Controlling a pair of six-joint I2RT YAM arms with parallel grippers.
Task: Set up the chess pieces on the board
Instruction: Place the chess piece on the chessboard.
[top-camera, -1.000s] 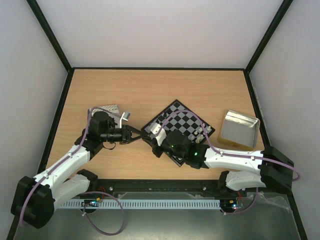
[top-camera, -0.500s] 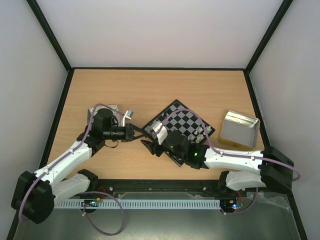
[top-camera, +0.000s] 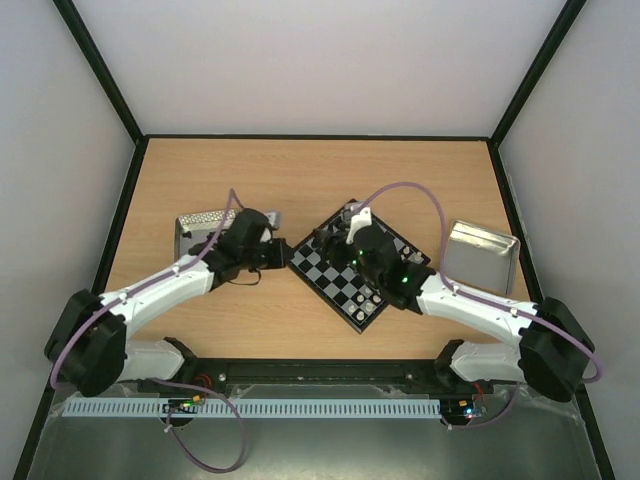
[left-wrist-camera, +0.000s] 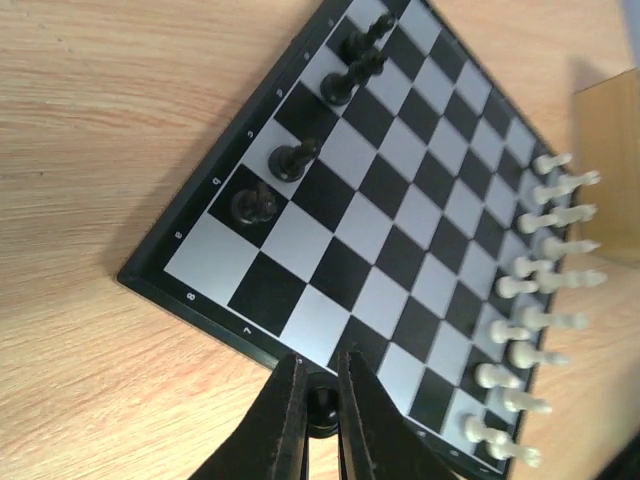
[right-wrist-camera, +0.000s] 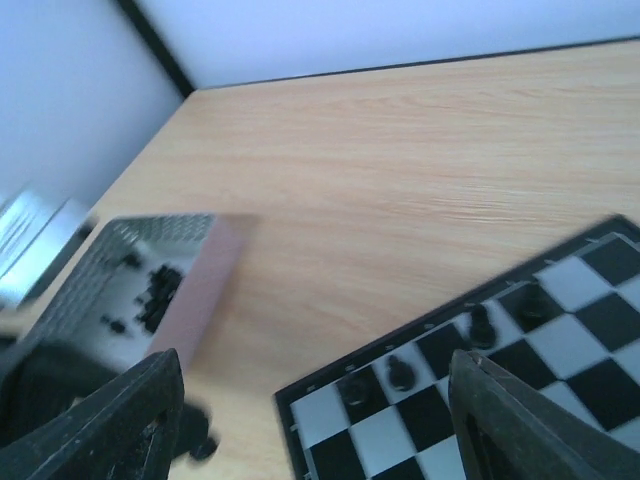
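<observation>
1. While the left gripper (left-wrist-camera: 320, 372) sits at bottom centre of its wrist view, its fingers are clamped on a black chess piece (left-wrist-camera: 322, 408) at the board (left-wrist-camera: 330, 230) rim.
2. Right gripper (right-wrist-camera: 315, 375): fingers wide apart, nothing held.
3. On the board: white pieces (left-wrist-camera: 545, 240) at right, black pieces (left-wrist-camera: 300, 155) at upper left.

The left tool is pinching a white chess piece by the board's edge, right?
No. The chess piece in the left tool is black, not white. It is pinched by the edge of the board, as the left wrist view shows.
</observation>
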